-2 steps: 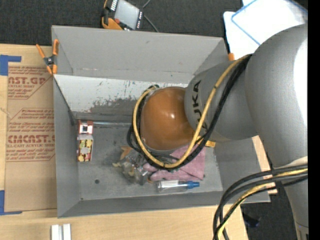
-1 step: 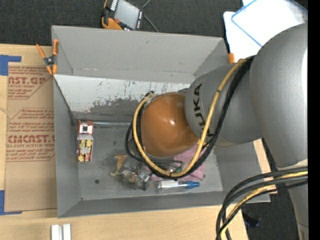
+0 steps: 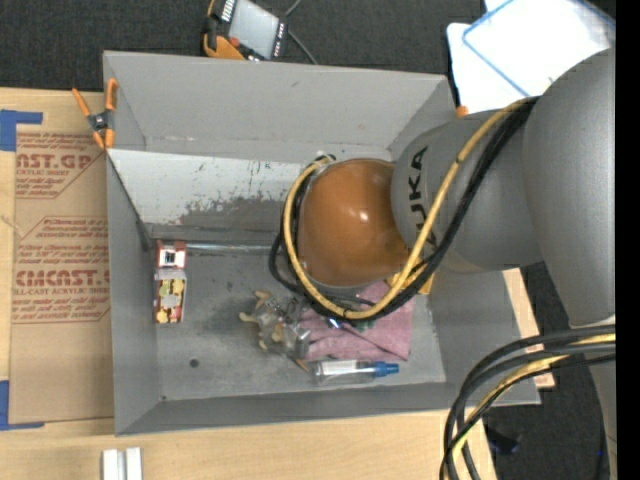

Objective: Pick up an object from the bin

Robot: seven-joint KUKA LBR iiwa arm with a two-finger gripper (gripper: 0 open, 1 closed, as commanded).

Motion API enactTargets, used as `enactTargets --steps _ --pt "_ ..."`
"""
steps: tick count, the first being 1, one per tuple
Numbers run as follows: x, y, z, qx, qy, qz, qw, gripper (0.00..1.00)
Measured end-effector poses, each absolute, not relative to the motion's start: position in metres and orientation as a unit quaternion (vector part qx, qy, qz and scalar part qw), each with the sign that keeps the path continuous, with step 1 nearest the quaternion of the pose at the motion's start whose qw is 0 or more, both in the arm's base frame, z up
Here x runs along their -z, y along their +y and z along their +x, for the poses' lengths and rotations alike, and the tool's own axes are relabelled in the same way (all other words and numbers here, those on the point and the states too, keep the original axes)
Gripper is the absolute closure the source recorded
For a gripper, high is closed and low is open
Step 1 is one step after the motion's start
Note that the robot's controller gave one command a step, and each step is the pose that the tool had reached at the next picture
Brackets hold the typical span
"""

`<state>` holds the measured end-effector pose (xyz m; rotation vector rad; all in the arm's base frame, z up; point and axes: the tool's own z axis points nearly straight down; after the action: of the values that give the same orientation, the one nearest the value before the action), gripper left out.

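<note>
My gripper [image 3: 284,326] reaches down from under the arm's wrist to the bin floor, a little left of the middle and near the front wall. Its lower part is a tangle of grey and tan metal pieces, and I cannot make out anything held in it. A pink cloth [image 3: 375,330] lies crumpled just to its right, partly under the wrist. A clear pen-like tube with a blue cap [image 3: 356,370] lies flat along the front wall, just below the gripper and the cloth.
A small white package with red and yellow print [image 3: 169,284] lies against the bin's left wall, well apart from the gripper. Bare floor stretches between it and the gripper. The arm and its round cover hide the bin's right half.
</note>
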<state>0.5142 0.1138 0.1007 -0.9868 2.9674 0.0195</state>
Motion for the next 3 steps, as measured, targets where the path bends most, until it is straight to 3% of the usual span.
enactTargets --steps 1,2,3 --pt "-0.086 0.141 0.488 -0.009 0.918 -0.396 0.004 1.0" --pt "-0.083 0.103 0.509 -0.007 0.948 -0.318 0.009 1.0" --pt "-0.071 0.118 0.503 -0.009 0.926 -0.377 0.006 1.0"
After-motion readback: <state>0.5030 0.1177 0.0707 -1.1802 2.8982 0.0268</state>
